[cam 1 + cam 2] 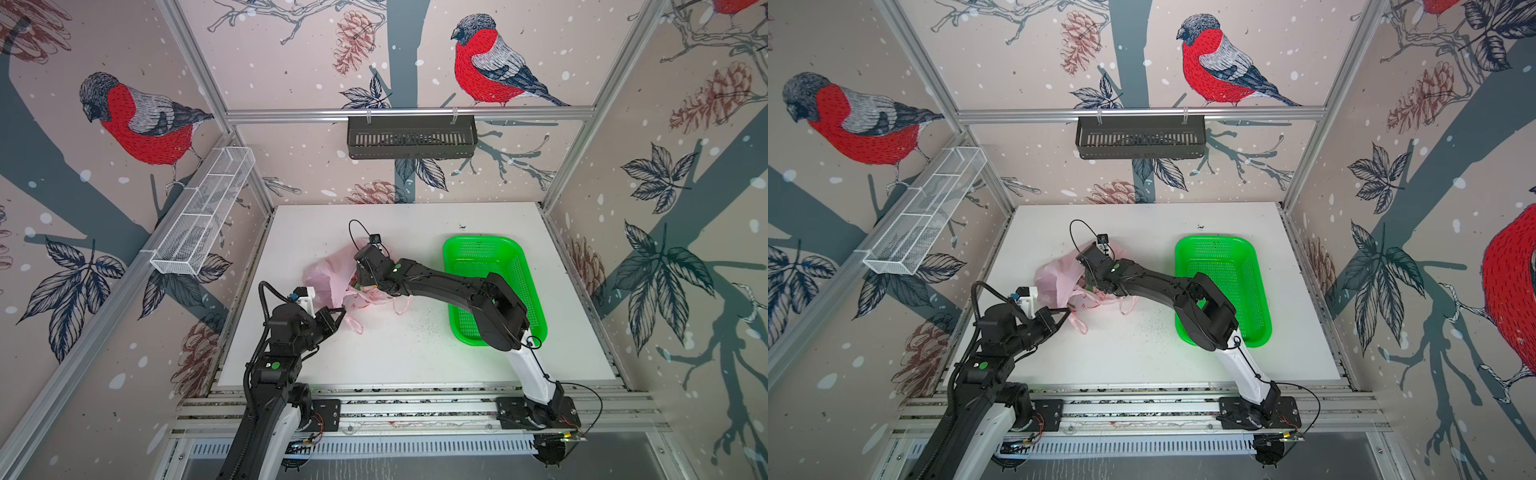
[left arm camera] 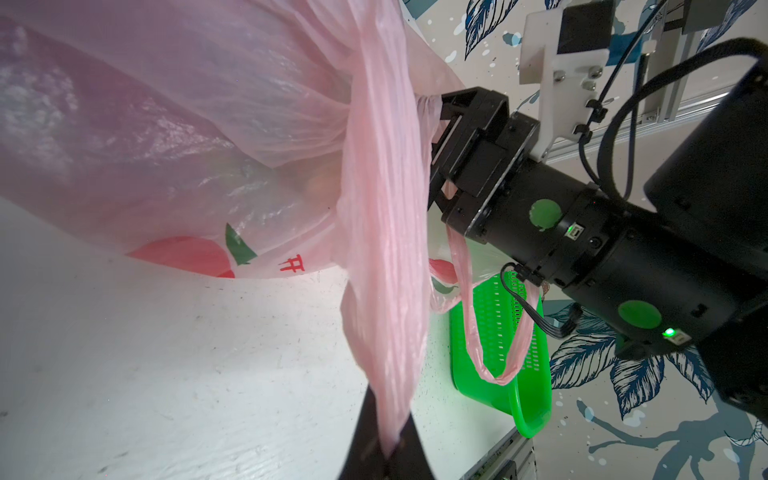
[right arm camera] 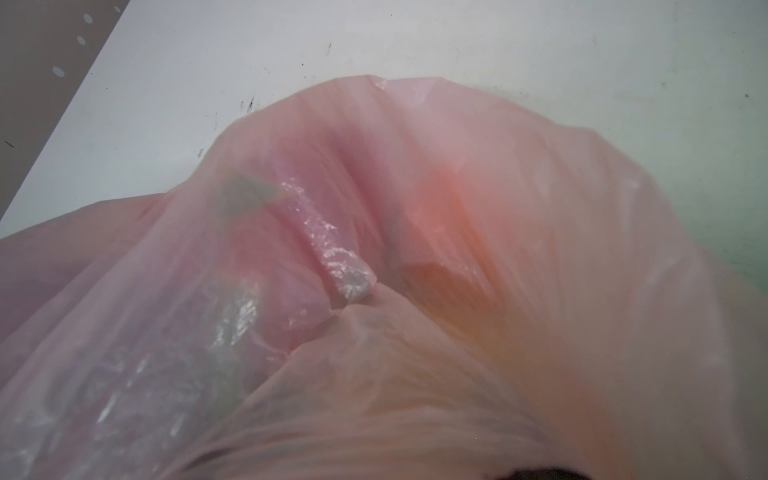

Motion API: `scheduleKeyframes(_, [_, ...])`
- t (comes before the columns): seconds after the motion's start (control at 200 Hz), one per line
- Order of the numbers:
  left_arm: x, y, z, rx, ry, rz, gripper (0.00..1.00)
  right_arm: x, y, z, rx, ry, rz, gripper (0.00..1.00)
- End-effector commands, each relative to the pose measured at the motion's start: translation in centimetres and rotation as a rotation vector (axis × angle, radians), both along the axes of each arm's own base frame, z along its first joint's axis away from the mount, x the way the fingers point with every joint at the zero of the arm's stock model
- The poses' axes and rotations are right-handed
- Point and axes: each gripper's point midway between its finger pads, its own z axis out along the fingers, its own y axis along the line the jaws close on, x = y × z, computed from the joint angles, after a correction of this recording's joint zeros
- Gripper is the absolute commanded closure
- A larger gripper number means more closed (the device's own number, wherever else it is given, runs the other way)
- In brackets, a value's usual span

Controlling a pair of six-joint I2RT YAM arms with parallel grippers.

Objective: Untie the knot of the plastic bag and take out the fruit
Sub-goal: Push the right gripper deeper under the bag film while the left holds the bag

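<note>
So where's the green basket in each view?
Top view: green basket on table's right, partly under right arm.
Top view: same place.
Left wrist: basket behind the bag's hanging handle loop.
Right wrist: not identifiable.
Shared landmark: the plastic bag, in all four.

Left claw [image 2: 388,452] tight, right claw [image 2: 437,146] wide.

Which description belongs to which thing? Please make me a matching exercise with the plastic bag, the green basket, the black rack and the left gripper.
1 plastic bag
2 green basket
3 black rack
4 left gripper

A hangs on the back wall
B fingers shut on pink plastic
C pale pink, left of centre on the table
D right part of the table

Pairs: 1-C, 2-D, 3-A, 4-B
</note>
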Motion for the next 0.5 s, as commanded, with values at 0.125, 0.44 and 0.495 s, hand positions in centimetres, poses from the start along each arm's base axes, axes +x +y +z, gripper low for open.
scheduleKeyframes(0.125, [0.7, 0.0, 1.0, 0.005, -0.05, -0.004, 1.0, -0.1, -0.8, -1.4, -0.015, 0.028, -0.025, 0.23])
scheduleKeyframes(0.44, [1.0, 0.1, 0.9, 0.011, -0.05, 0.002, 1.0, -0.2, -1.3, -2.9, -0.03, 0.048, -0.037, 0.2])
scheduleKeyframes(0.495, [1.0, 0.1, 0.8, 0.011, -0.049, 0.0, 1.0, -0.2, -1.4, -3.1, -0.031, 0.05, -0.039, 0.19])
